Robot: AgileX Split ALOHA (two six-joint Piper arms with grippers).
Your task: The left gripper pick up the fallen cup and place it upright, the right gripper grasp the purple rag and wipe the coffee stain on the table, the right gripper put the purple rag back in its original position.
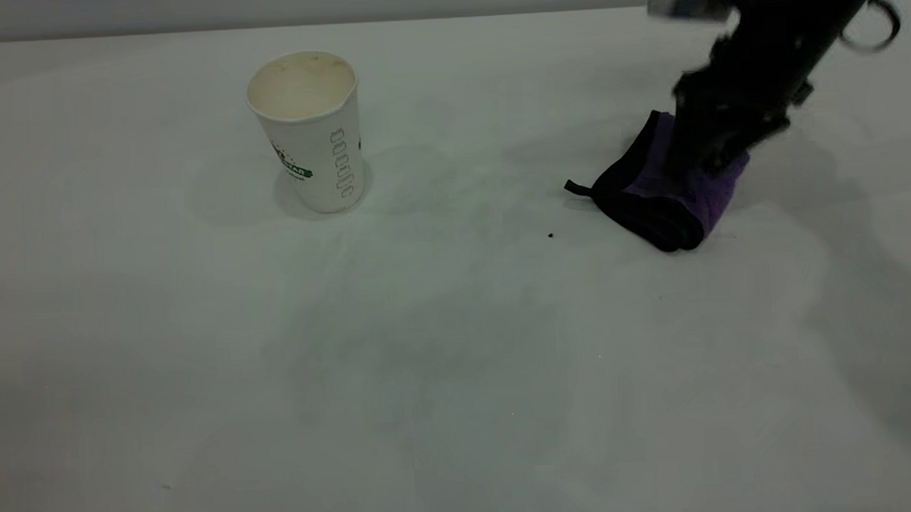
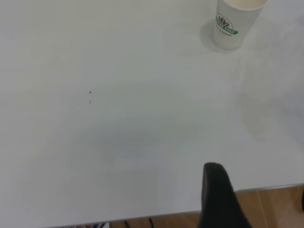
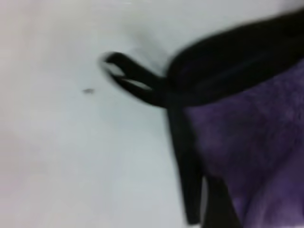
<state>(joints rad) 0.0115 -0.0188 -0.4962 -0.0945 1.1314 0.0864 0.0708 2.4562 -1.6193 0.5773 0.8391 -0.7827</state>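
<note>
Purple rag (image 1: 673, 191) on table (image 1: 429, 363), right pincer (image 1: 713, 152) pressing its top, finger spread unclear.

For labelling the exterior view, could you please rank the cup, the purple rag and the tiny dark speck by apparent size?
1. purple rag, partly hidden by the right gripper, so only roughly ahead.
2. cup, close to the rag in extent.
3. tiny dark speck, clearly smallest.

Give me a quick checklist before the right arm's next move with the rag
1. Cup standing upright: ok.
2. Right gripper down on the purple rag: ok.
3. Firm grip on the rag: cannot tell, the fingers are hidden.
4. Coffee stain gone from the table: ok, only a tiny dark speck shows beside the rag.
5. Left gripper away from the rag: ok, near the table edge.
</note>
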